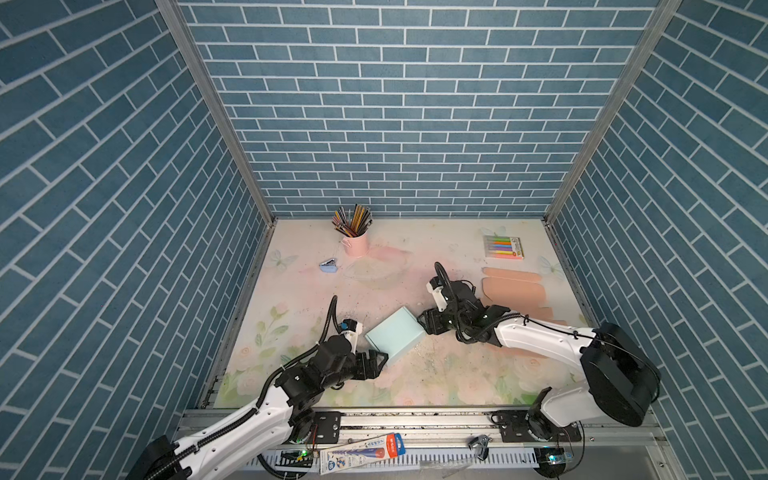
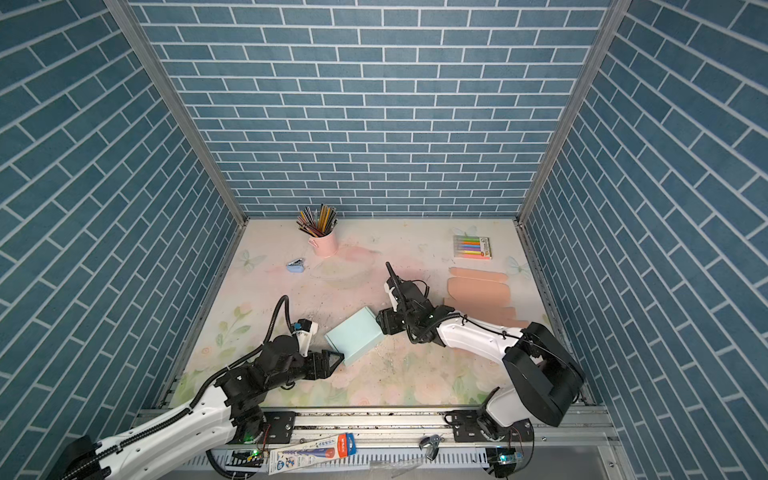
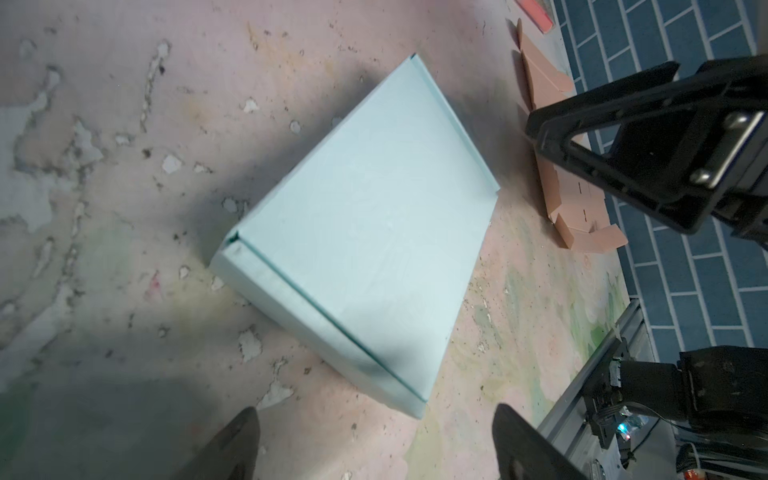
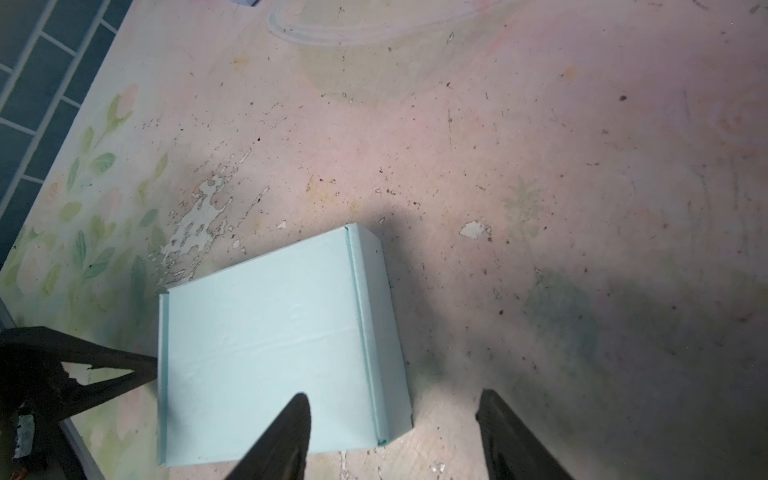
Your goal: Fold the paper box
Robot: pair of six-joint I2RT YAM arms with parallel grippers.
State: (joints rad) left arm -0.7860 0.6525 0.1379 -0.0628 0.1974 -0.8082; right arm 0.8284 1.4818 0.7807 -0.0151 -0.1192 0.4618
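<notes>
The paper box [image 1: 395, 338] is lying closed on the table [image 1: 457, 374], a little in from the middle of its front edge. With the lid down and the flaps tucked, the folding is looking essentially done. The left gripper [image 1: 381, 362] is hovering just beside the box's near corner, jaws spread fully wide and holding nothing. The right gripper [image 1: 424, 324] is sitting at the opposite corner, jaws partway apart, 1 finger over the lid, 1 over bare table, gripping nothing. Probably only pulling both arms clear is left.
</notes>
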